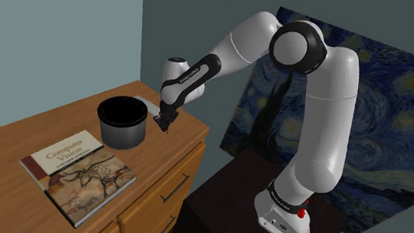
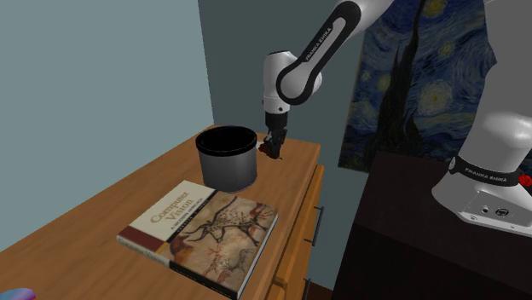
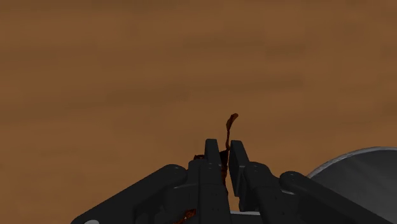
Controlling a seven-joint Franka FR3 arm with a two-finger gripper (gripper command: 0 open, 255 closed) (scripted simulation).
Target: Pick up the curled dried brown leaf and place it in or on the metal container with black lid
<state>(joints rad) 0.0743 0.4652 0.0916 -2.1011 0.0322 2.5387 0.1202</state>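
Wood dresser top (image 1: 34, 131): gripper (image 3: 224, 150) clamps leaf (image 3: 231, 123) nr corner edge, beside container (image 1: 123, 125).

On the dresser (image 1: 7, 147) the container (image 1: 123, 123) stands behind the book (image 1: 77, 175), my gripper (image 1: 165, 126) just beside it, leaf (image 3: 229, 127) pinched between my fingers (image 3: 207, 172).

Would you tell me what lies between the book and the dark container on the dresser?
Nothing: the shoulder view shows only a bare strip of wooden dresser top between the book and the container.
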